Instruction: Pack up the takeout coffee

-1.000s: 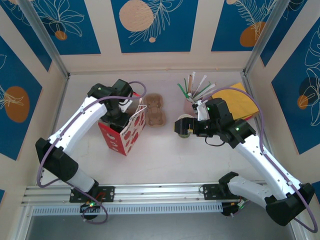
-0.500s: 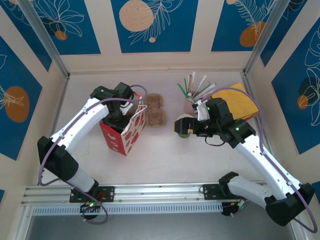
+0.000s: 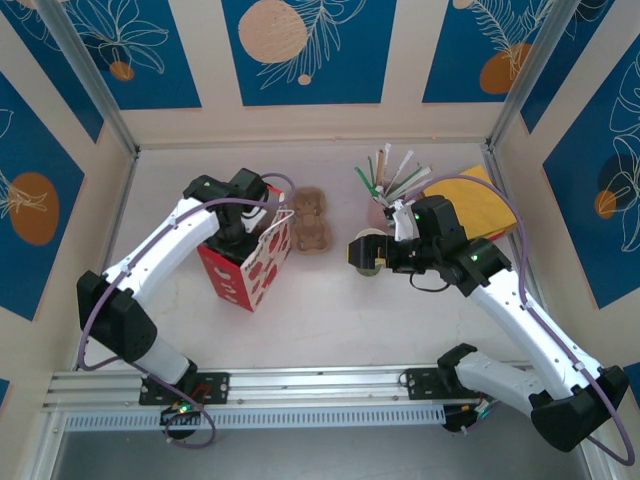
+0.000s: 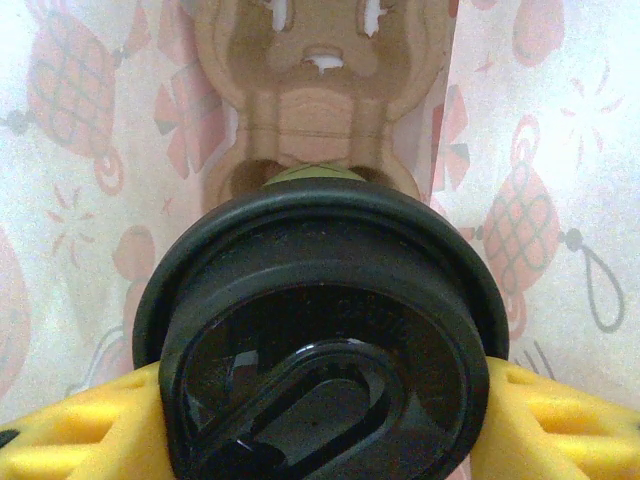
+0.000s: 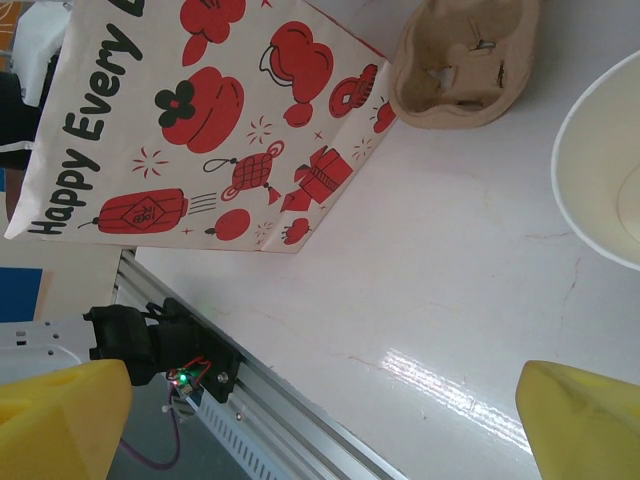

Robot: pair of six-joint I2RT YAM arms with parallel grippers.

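The takeout coffee's black lid (image 4: pixel 320 330) sits large in the left wrist view, with a sliver of green cup (image 4: pixel 308 173) behind it. My left gripper (image 4: pixel 320 410) is shut on it, a yellow finger (image 4: pixel 565 420) at each side. It hangs inside the red-and-white gift bag (image 3: pixel 240 280), above a brown cardboard cup carrier (image 4: pixel 320 95) on the bag's bottom. From above, the left gripper (image 3: pixel 243 230) reaches into the bag's mouth. My right gripper (image 3: pixel 362 252) is open and holds nothing, its yellow fingers (image 5: pixel 60 415) spread wide over the table.
A second cardboard carrier (image 3: pixel 310 218) lies right of the bag. A lidless green cup with a white inside (image 5: pixel 605 165) stands by the right gripper. Behind it are a cup of straws (image 3: pixel 388 180) and yellow paper (image 3: pixel 470 200). The rail (image 3: pixel 320 385) runs along the near edge.
The left arm has shifted slightly down into the bag. The right arm has not moved.
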